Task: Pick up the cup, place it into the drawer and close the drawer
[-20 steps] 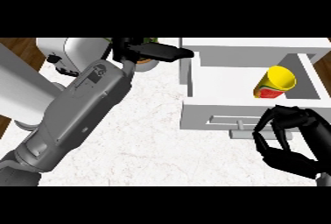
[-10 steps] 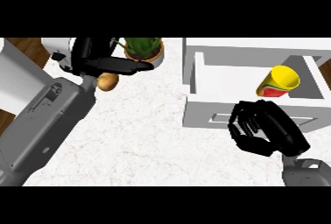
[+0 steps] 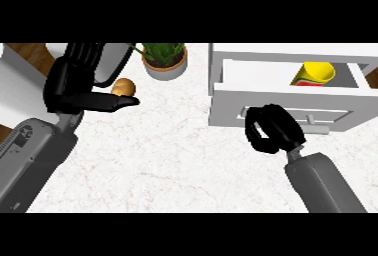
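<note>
A yellow cup with a red band lies tilted inside the open white drawer at the upper right. My right hand is just in front of the drawer's front panel, fingers curled, holding nothing that I can see. It covers part of the panel near the handle. My left hand is up at the left of the counter, fingers straight and thumb sticking out to the right, holding nothing.
A potted green plant stands at the back of the white marble counter. A brown rounded object lies beside my left thumb. Wooden floor shows past the counter's left edge.
My right hand has moved left and in towards the drawer front, curling its fingers. My left hand has pulled back left, away from the drawer. The cup has stayed in the drawer.
</note>
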Motion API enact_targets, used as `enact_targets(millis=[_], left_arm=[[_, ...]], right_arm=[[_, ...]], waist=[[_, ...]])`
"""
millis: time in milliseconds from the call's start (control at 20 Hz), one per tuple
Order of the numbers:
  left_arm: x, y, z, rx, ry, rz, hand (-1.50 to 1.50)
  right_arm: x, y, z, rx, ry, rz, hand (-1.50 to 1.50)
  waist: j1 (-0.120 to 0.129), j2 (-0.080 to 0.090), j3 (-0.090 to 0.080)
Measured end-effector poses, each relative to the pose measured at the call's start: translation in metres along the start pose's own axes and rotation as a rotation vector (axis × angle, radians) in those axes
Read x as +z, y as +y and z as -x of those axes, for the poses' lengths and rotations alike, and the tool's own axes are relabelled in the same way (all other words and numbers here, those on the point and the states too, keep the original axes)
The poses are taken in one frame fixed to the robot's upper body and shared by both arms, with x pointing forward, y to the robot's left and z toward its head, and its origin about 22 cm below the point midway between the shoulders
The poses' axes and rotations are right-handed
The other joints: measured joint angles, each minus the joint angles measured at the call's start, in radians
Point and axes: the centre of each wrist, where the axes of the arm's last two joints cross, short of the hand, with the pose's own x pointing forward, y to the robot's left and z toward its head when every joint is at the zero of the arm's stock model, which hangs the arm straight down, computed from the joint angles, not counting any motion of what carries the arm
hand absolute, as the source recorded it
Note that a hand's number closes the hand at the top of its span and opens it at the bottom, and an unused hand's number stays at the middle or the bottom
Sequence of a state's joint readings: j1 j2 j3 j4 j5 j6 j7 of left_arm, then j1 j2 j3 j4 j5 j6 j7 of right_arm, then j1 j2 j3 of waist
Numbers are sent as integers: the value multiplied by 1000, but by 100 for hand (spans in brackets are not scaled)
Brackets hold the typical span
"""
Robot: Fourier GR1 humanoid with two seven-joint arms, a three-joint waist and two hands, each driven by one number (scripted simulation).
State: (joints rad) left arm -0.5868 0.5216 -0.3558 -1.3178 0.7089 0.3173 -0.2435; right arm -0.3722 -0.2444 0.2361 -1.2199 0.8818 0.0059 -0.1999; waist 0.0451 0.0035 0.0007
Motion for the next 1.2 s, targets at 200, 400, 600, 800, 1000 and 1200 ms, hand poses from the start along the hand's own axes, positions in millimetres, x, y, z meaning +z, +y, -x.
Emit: enact_targets(millis=[200, 400, 600, 800, 1000, 1200], left_arm=[[13, 22, -3, 1, -2, -5, -150], [24, 38, 1, 1, -8, -9, -150], [29, 46, 1, -2, -10, -4, -150], [32, 47, 1, 14, -4, 16, -150], [32, 50, 4, 23, -3, 38, -150], [33, 45, 5, 44, 6, 63, -150]], right_arm=[[-29, 6, 16, 3, 8, 4, 150], [-54, 2, 29, -7, 12, -1, 150], [-70, -9, 42, -25, 29, -22, 150], [-73, -12, 54, -68, 38, -42, 150], [-74, -16, 60, -125, 26, -86, 150], [-71, -20, 68, -170, 7, -109, 150]], waist=[[-3, -1, -2], [1, 1, -3], [13, 6, -2], [25, 8, -2], [29, 7, -3], [40, 6, -5]])
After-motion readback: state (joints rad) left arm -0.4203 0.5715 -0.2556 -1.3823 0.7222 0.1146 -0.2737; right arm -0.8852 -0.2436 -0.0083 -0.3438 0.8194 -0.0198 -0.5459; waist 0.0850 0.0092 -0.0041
